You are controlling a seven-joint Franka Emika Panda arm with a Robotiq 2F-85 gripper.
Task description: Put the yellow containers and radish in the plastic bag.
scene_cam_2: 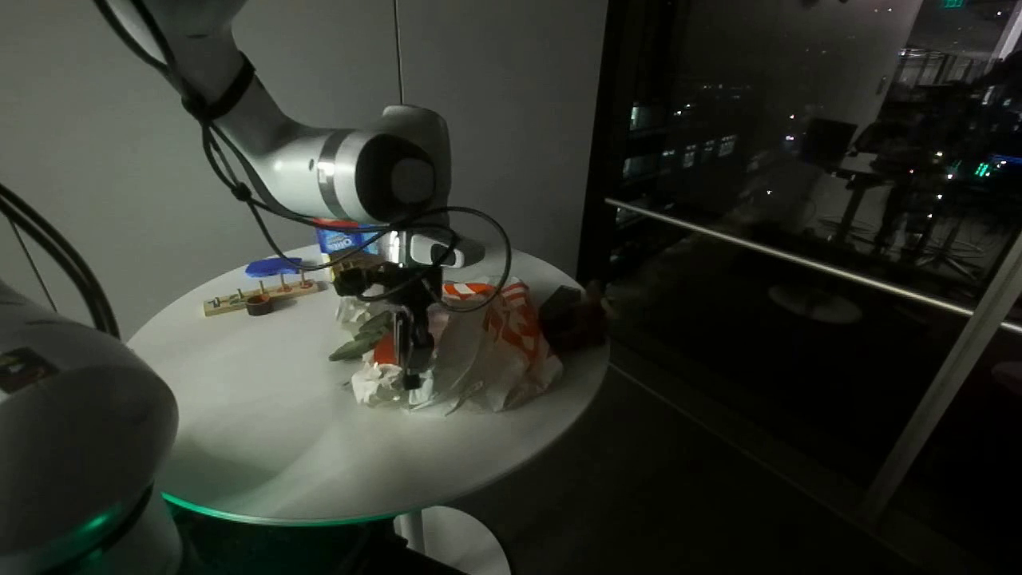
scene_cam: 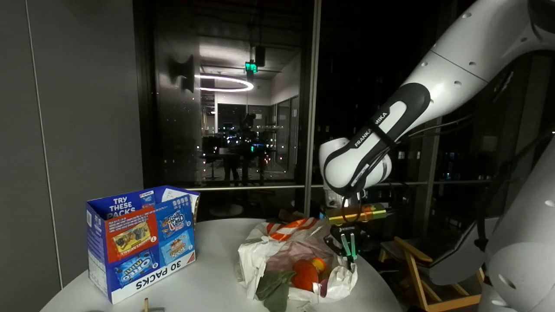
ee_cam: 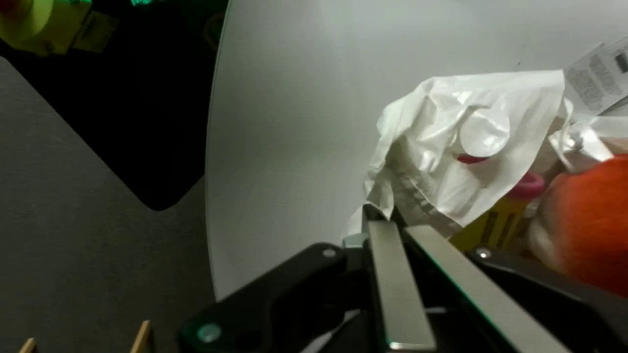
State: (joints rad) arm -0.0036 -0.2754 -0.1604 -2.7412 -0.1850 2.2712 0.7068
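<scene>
The plastic bag point(scene_cam: 256, 260), whitish with orange print, lies crumpled on the round table in both exterior views, its mouth spread. Inside its mouth rests the red radish point(scene_cam: 303, 276), with green leaves point(scene_cam: 274, 288) hanging out at the front. In the wrist view one of the yellow containers point(ee_cam: 495, 223), with a pink lid, stands inside the bag beside the radish point(ee_cam: 593, 220). My gripper point(ee_cam: 385, 215) points down at the bag's edge, and a fold of white plastic is pinched between its fingertips. Folds of the bag hide part of the contents.
A big blue printed carton point(scene_cam: 143, 247) stands on the white table point(scene_cam_2: 263, 415). Near it are a wooden peg board point(scene_cam_2: 263, 299), a brown ring point(scene_cam_2: 259, 304) and a blue item point(scene_cam_2: 273, 266). A dark object point(scene_cam_2: 563, 315) sits behind the bag, near the table's edge.
</scene>
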